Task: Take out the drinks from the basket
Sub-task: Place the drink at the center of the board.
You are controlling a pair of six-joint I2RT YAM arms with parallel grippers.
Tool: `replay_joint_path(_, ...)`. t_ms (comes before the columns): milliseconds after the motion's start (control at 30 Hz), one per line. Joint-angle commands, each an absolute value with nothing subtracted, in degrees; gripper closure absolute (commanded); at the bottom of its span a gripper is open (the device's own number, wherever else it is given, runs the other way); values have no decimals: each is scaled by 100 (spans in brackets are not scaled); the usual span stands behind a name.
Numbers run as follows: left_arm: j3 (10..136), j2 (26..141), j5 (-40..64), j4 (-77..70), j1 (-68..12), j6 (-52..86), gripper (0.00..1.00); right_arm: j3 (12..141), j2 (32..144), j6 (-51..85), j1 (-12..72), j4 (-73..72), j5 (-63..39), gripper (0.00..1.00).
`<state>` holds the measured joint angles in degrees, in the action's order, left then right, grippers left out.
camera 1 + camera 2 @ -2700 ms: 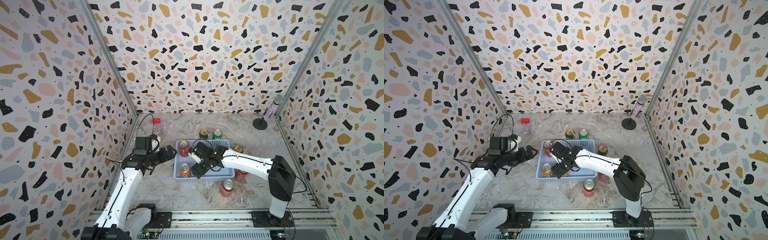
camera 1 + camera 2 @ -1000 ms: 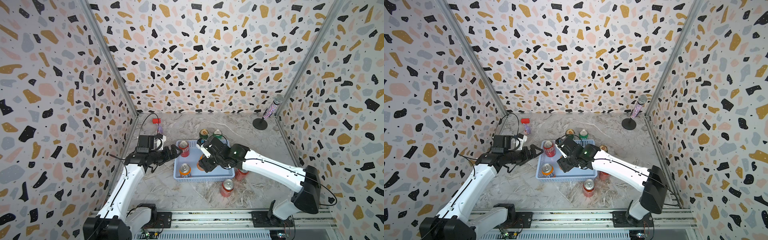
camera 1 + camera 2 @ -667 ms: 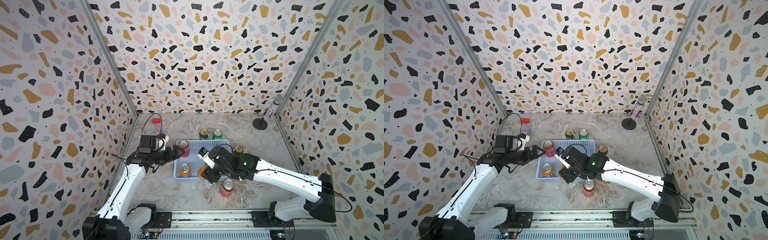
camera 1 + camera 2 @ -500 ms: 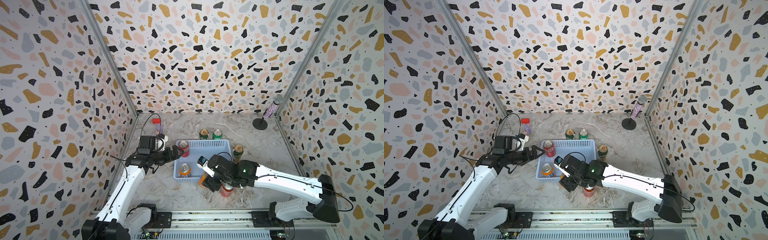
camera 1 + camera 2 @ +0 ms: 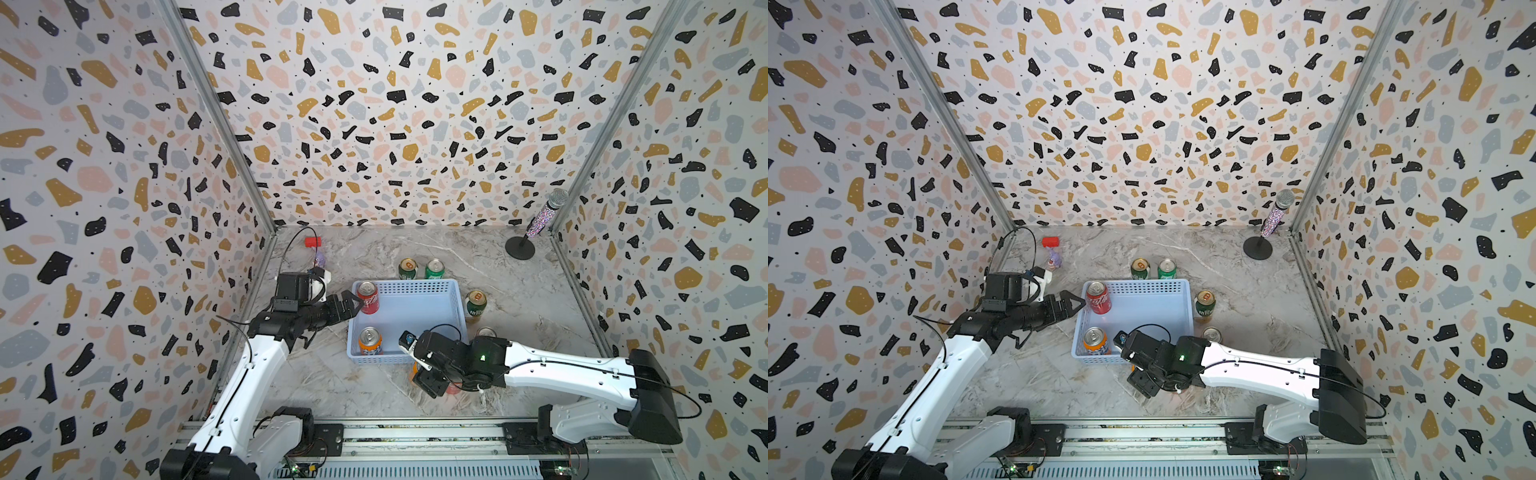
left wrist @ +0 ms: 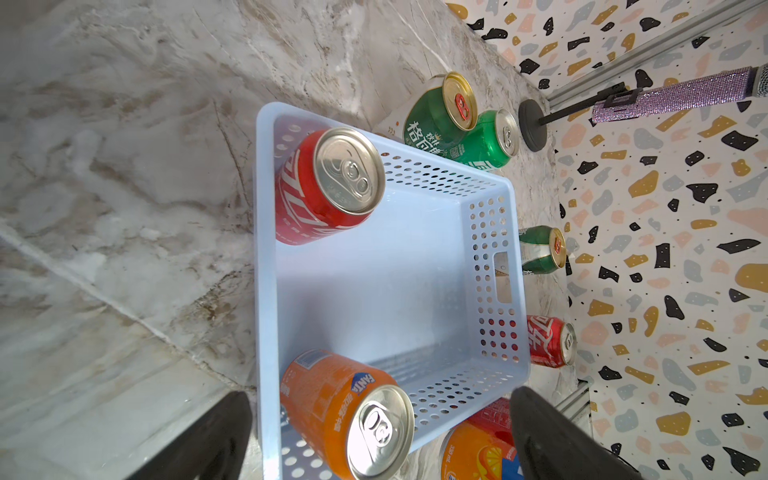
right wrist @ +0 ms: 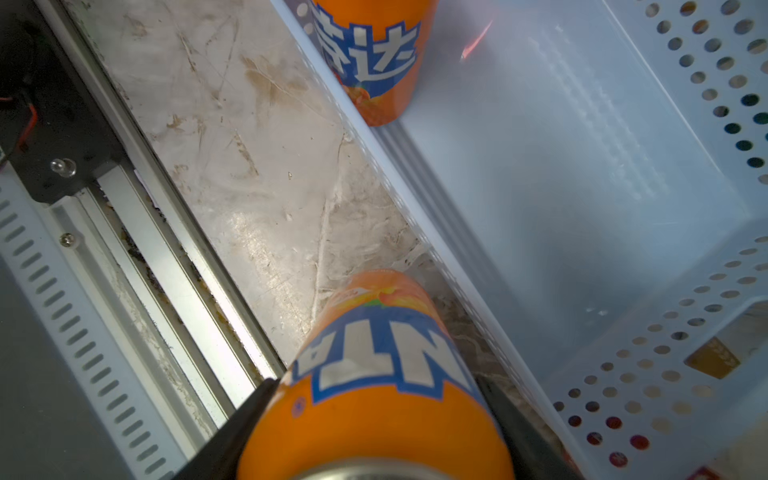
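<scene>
The light-blue basket (image 5: 409,283) holds a red can (image 5: 368,296) in its far left corner and an orange can (image 5: 369,341) in its near left corner. My left gripper (image 5: 351,303) is open, level with the red can and just outside the basket's left wall; in the left wrist view its fingers (image 6: 216,436) stand wide apart. My right gripper (image 5: 432,380) is shut on another orange can (image 7: 374,395), upright and low over the table just outside the basket's near wall. Several more drinks stand on the table: two green cans (image 5: 434,268) behind the basket, one dark green (image 5: 476,302) to its right.
A red can (image 5: 453,388) stands partly hidden beside my right gripper, another (image 6: 548,340) right of the basket. A glittery microphone on a stand (image 5: 536,224) is at the back right. A small red-capped bottle (image 5: 318,253) is at the back left. The metal rail (image 5: 415,432) runs along the front.
My right gripper has carried the orange can out of the basket, over its near wall and down toward the front. My left gripper has moved in toward the red can.
</scene>
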<state>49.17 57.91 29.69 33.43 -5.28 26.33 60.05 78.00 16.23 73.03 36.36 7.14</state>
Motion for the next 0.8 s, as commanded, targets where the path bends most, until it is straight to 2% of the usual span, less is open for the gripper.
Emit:
replay_joint_path(0,4931,5705,2870,3365,-541,2540,0,6057,7762,1749,7368,3179,825,73)
replay_joint_path(767,4950,5691,2915,3384,-541,2534,0,5985,8569,2024,7567,3266,1159,72)
